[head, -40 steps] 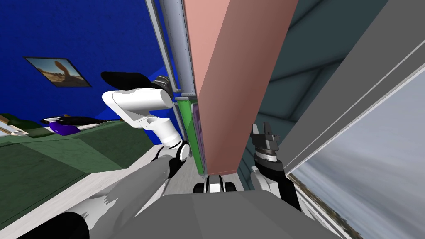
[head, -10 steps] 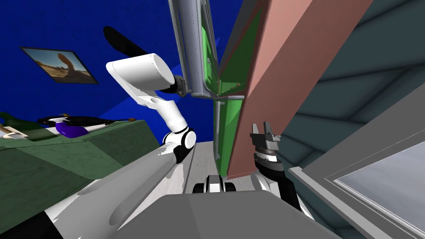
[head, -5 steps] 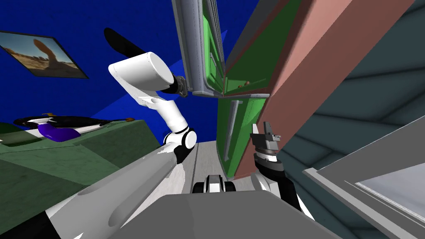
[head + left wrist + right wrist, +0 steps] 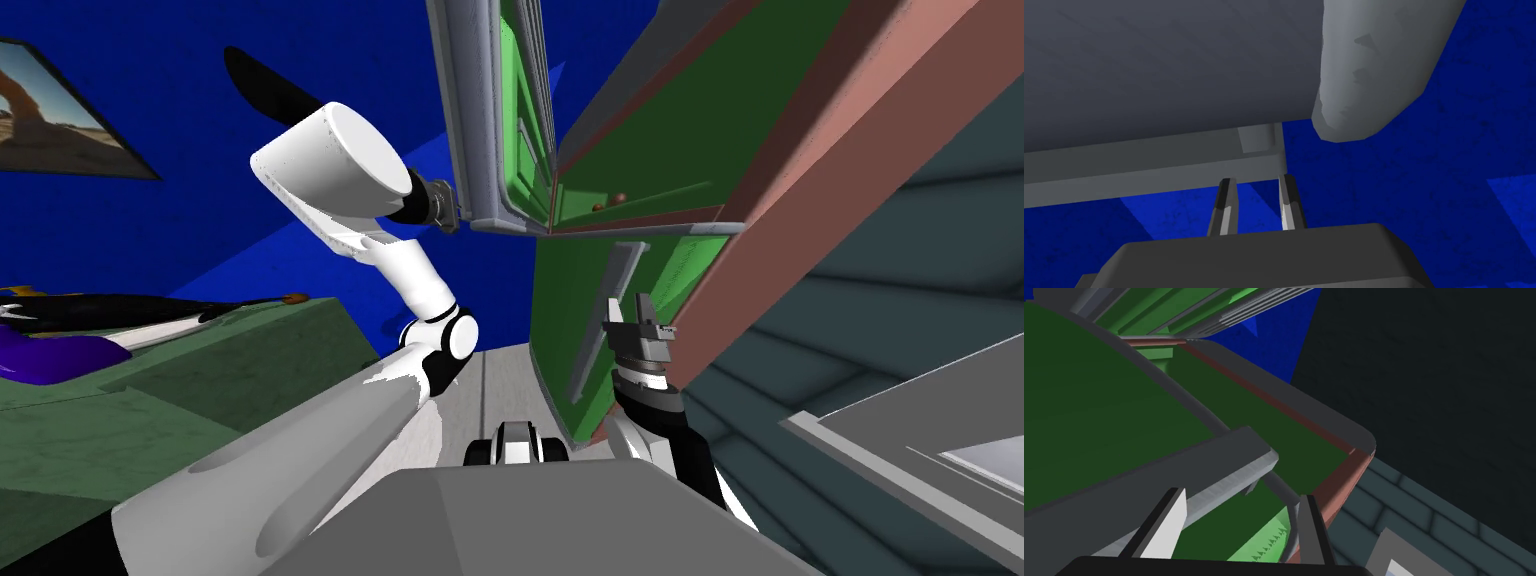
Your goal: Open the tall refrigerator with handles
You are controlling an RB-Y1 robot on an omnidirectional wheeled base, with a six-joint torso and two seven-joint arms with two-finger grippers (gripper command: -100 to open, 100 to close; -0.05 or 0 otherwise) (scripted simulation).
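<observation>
All three views close on refrigerator

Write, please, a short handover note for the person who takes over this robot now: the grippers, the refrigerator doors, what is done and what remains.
Grippers: the left gripper is open at the end of the grey upper handle, with the arm raised. The right gripper is open; the grey lower handle lies just ahead of its fingers and is not clamped.
Things: on the refrigerator, the upper door stands wide open and shows its green inner side. The green lower door looks shut.
Done: the upper door is open.
Left: draw the left arm back; open the lower door if it is wanted.
</observation>
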